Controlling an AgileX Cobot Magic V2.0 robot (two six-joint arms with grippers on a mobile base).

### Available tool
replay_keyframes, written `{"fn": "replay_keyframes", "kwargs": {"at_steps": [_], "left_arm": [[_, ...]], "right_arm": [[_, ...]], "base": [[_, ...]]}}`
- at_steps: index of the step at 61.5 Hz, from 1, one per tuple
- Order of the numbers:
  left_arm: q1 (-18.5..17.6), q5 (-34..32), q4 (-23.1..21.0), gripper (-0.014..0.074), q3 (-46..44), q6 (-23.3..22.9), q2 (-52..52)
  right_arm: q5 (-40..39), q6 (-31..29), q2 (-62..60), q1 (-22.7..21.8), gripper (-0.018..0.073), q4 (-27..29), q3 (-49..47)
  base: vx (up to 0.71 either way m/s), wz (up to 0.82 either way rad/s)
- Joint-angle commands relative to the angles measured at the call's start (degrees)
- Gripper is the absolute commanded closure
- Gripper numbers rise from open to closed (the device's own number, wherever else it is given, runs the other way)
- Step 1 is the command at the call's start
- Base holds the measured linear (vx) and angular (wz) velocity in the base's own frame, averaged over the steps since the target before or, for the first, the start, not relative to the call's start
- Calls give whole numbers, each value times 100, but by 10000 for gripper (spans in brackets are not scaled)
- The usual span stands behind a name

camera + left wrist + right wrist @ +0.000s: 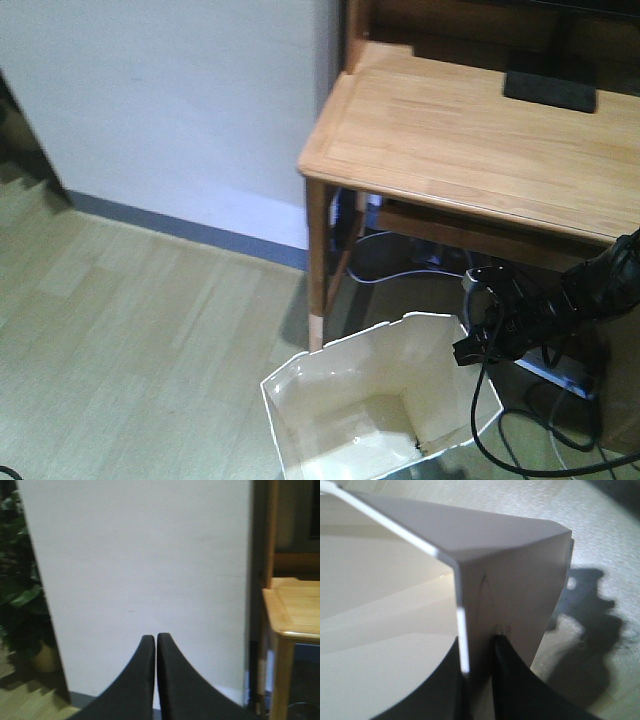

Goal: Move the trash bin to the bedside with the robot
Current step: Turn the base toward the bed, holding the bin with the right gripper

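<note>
The white faceted trash bin (pixel 370 400) is held up off the floor at the bottom middle of the front view, its cream inside showing. My right arm, black with a trailing cable, reaches in from the right. The right gripper (pixel 468 345) is shut on the bin's rim at its right side. In the right wrist view the bin wall (pixel 510 570) runs between the two dark fingers (pixel 515 680), one inside and one outside, with the right gripper (pixel 477 650) clamped on it. My left gripper (pixel 156 640) is shut on nothing and faces a white wall. The bedside is out of view.
A light wooden desk (pixel 470 130) stands right behind the bin, its leg (pixel 318 270) close to the bin's back rim. A black monitor base (pixel 548 90) sits on it. Loose cables (pixel 540 440) lie under the desk. A potted plant (pixel 20 595) stands left of the wall (pixel 140 570).
</note>
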Motion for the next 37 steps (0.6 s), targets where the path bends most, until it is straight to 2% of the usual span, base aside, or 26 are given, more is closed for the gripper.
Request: {"fn": "replay_keyframes", "kwargs": {"at_steps": [1, 37], "left_arm": [[4, -422, -54, 603, 67, -79, -43], [4, -422, -54, 603, 67, -79, -43]], "right_arm": [[1051, 28, -399, -18, 563, 236, -54], [1051, 28, -399, -18, 563, 236, -54]], "base": [[-12, 50], [-5, 48]]}}
